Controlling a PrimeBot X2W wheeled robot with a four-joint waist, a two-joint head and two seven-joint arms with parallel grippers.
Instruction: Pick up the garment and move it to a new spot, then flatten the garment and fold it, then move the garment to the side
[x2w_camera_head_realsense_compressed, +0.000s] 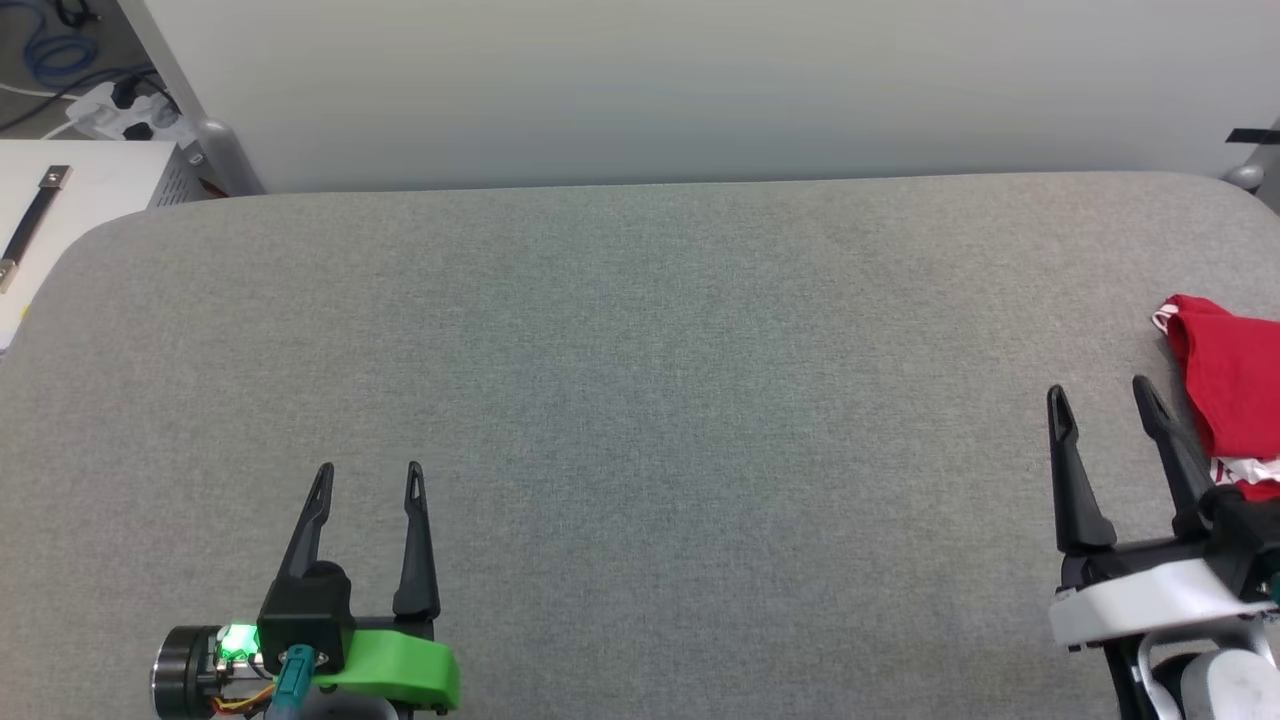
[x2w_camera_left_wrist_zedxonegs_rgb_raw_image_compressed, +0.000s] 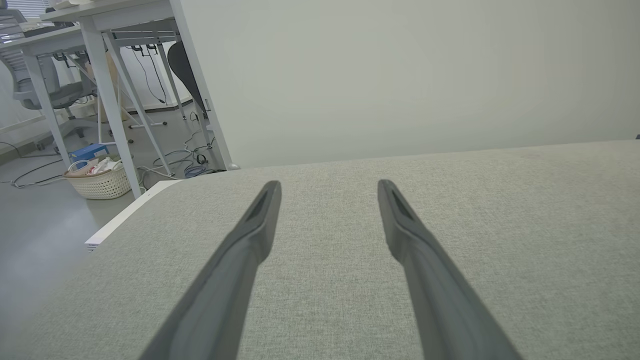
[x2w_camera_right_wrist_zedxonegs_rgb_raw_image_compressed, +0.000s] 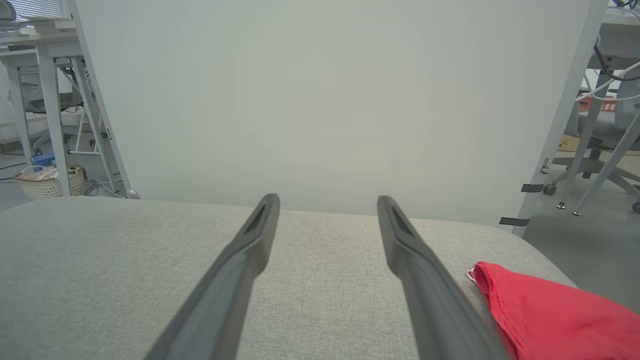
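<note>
Garment (x2w_camera_head_realsense_compressed: 1228, 395) bunched at table (x2w_camera_head_realsense_compressed: 640, 350) right edge: fits pre-pickup or already set aside. Left gripper (x2w_camera_head_realsense_compressed: 369, 470), right gripper (x2w_camera_head_realsense_compressed: 1099, 388) both spread, empty.

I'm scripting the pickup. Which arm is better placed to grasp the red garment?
Right, most likely. The garment lies at the right side of the table, just beside the open right gripper. The left gripper, also open, is far off toward the table's left side.
</note>
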